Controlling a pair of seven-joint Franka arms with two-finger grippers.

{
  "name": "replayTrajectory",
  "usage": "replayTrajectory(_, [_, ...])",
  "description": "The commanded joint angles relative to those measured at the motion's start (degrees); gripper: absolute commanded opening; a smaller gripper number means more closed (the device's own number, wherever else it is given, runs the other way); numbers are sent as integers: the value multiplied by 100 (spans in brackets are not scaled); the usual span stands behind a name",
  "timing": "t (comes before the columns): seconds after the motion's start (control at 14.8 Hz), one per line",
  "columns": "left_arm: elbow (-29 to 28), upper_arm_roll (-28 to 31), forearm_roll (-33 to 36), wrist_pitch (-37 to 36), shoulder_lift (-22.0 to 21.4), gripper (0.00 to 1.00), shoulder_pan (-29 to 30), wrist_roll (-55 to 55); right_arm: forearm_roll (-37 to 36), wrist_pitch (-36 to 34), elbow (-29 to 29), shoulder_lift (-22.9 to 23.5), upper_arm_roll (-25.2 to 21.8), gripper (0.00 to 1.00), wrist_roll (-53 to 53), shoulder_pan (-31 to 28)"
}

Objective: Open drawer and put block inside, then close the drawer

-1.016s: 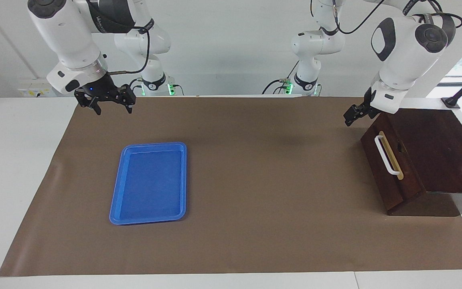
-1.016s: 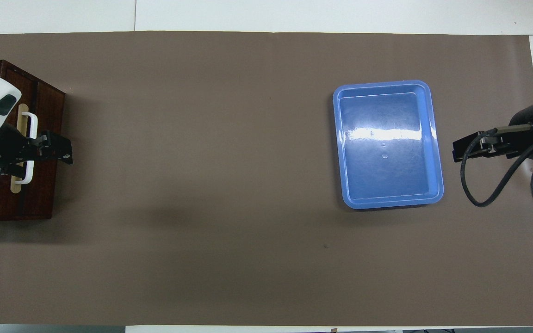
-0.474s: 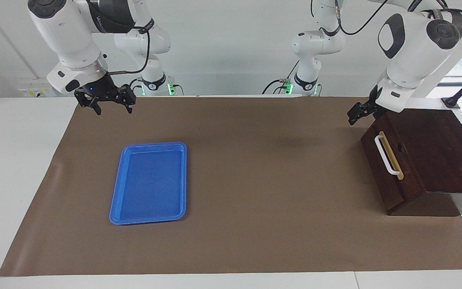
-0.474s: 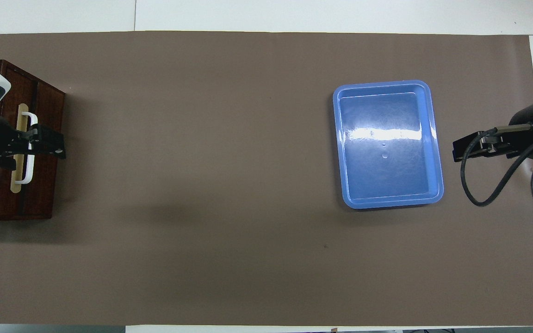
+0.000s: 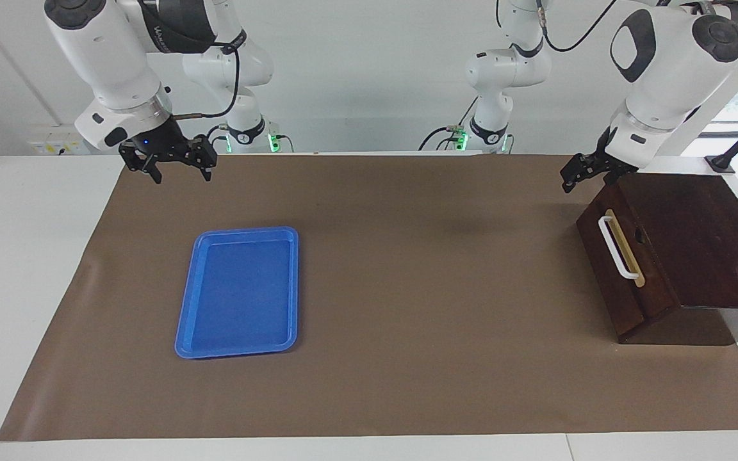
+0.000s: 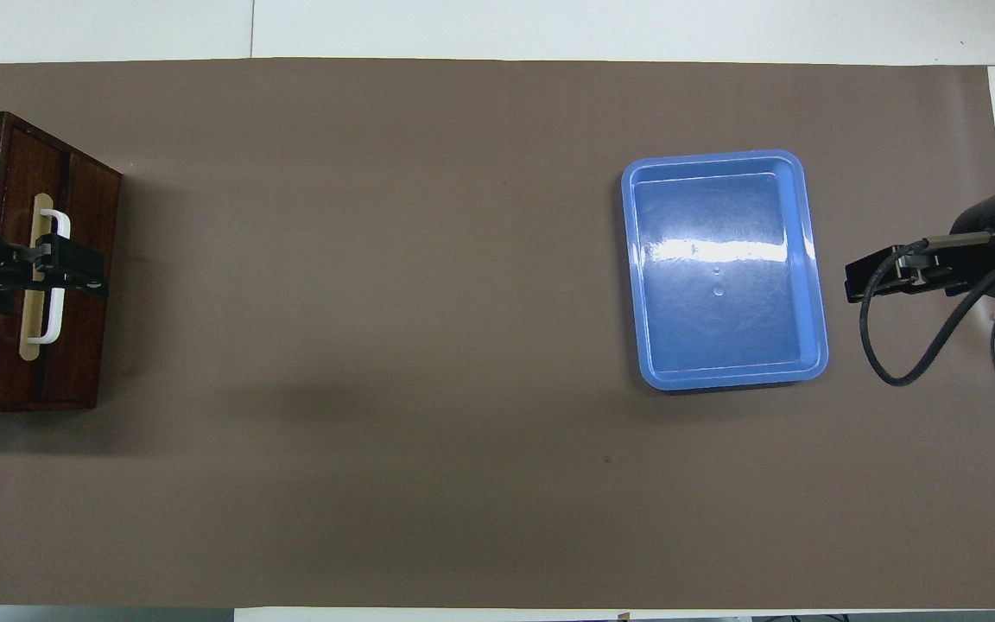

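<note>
The dark wooden drawer [image 5: 622, 282] sits shut in its sloped-front box at the left arm's end of the table, its white handle [image 5: 617, 248] free. My left gripper [image 5: 569, 182] hangs open and empty in the air by the box's upper corner nearest the robots. In the overhead view the left gripper [image 6: 90, 272] covers the middle of the handle [image 6: 54, 324] on the drawer [image 6: 79, 207]. My right gripper [image 5: 180, 175] waits open and empty above the mat, and shows beside the tray as the right gripper [image 6: 850, 283]. The block is out of view.
An empty blue tray [image 5: 241, 288] lies on the brown mat [image 5: 420, 288] toward the right arm's end, seen from above as the tray [image 6: 722, 259]. White table [image 5: 23, 269] borders the mat.
My left gripper has risen and drawn back toward the left arm's end, over the box. The drawer, the tray and the right arm have not moved.
</note>
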Motion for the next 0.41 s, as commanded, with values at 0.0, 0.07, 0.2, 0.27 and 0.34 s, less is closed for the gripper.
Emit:
replayTrajectory(0.0, [54,-9,-39,-129,-44,100,23,112,-37,37,-87,-79,87,100,7,-130])
replayTrajectory(0.07, [54,-9,-39,-120,-44,100,15,112,-37,37,-87,-79,87,100,7,-130])
replayTrajectory(0.2, [54,-9,-47,-103,-44,100,15,121,-37,37,-87,-79,87,100,7,-130])
replayTrajectory(0.27, [45,-9,-56,-120,-44,100,15,121,-37,37,-87,-79,87,100,7,-130])
replayTrajectory(0.34, [45,-9,-56,-111,-44,100,15,121,-37,37,-87,-79,96,100,7,-130])
